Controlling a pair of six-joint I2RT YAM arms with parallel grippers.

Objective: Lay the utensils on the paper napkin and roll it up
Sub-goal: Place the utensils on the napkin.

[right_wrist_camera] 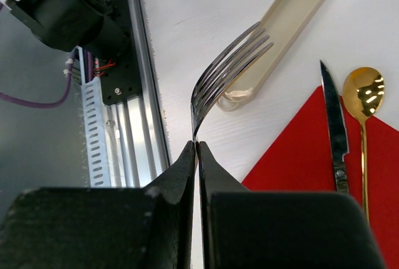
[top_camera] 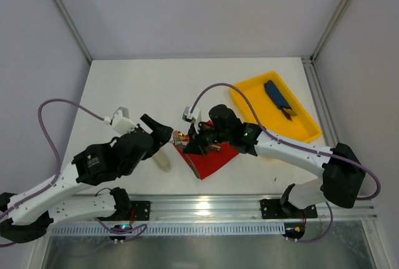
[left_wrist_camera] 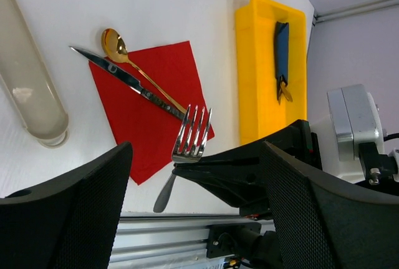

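Note:
The red paper napkin [left_wrist_camera: 149,110] lies flat near the table's front edge. A gold spoon [left_wrist_camera: 116,45] and a knife [left_wrist_camera: 128,80] lie side by side across it, the bowl and blade tip past its left corner. My right gripper [right_wrist_camera: 197,146] is shut on the neck of the shiny fork [right_wrist_camera: 227,72] and holds it in the air over the napkin's near edge [top_camera: 212,160], tines raised. My left gripper [left_wrist_camera: 196,219] stands open just left of the fork [left_wrist_camera: 192,133], with nothing between its fingers [left_wrist_camera: 68,213].
A pale beige sleeve [top_camera: 163,160] lies left of the napkin, under my left gripper [top_camera: 161,129]. A yellow tray [top_camera: 268,118] at the right holds a dark-blue oblong item [top_camera: 277,96]. The metal rail [right_wrist_camera: 124,125] runs along the front edge.

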